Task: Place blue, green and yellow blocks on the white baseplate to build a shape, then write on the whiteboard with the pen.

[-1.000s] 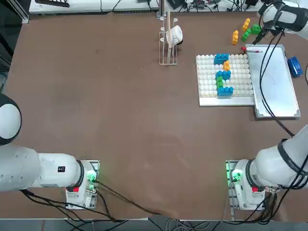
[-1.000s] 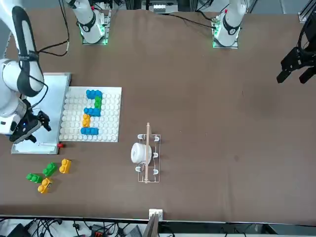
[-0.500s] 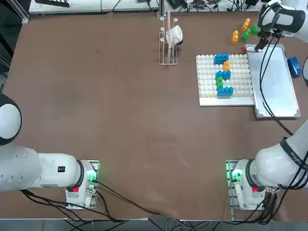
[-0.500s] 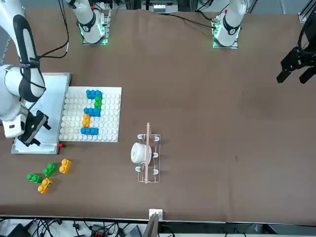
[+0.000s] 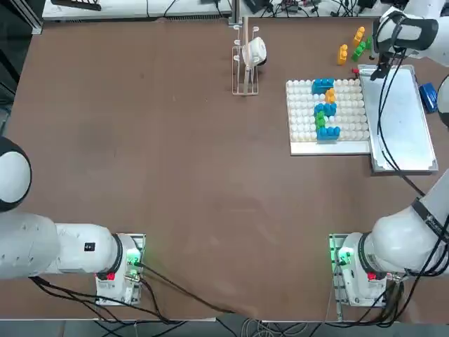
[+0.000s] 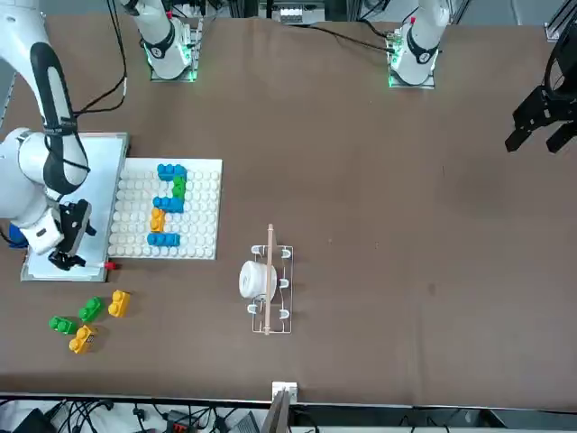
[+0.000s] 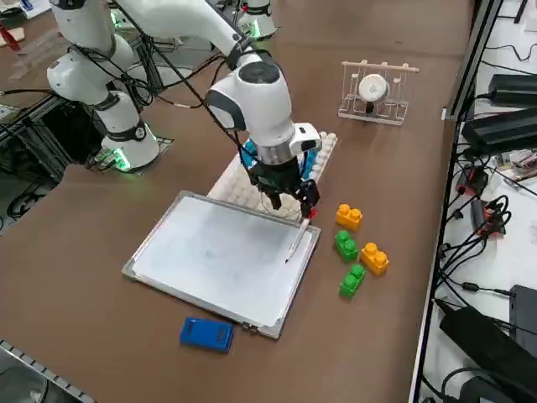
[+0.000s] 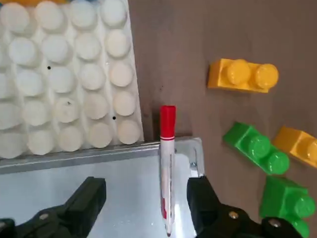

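The pen lies across the whiteboard's far edge, red end poking past the frame beside the white baseplate. My tool hangs over it, spread apart, 1 finger each side, lined up to pinch the barrel.

Brown table; tangled black cables past far edge; wire rack on tabletop.

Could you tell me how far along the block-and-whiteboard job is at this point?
Done: the shape stands assembled on the white baseplate. In hand: the open right pincer straddles the pen lying at the whiteboard corner, not gripping it. Left: grasping the pen and writing; the board looks blank.
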Available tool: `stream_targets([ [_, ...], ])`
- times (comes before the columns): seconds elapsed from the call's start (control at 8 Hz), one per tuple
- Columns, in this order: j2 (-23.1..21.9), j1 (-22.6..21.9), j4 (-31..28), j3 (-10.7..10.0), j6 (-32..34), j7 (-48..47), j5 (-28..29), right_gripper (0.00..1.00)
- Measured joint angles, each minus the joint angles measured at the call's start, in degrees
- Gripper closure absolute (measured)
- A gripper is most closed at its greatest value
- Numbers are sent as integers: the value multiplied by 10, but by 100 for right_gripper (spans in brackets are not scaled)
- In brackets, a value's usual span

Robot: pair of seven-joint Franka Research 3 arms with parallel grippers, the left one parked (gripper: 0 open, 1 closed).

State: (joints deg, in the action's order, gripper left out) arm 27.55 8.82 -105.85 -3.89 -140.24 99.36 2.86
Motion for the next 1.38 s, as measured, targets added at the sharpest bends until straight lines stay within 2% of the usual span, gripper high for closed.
stream_targets([
  [0.62,67,12,71,4,0,21,1,0],
  [0.88,82,12,86,13,0,21,1,0],
  [1.38,93,13,91,14,0,29,1,0],
])
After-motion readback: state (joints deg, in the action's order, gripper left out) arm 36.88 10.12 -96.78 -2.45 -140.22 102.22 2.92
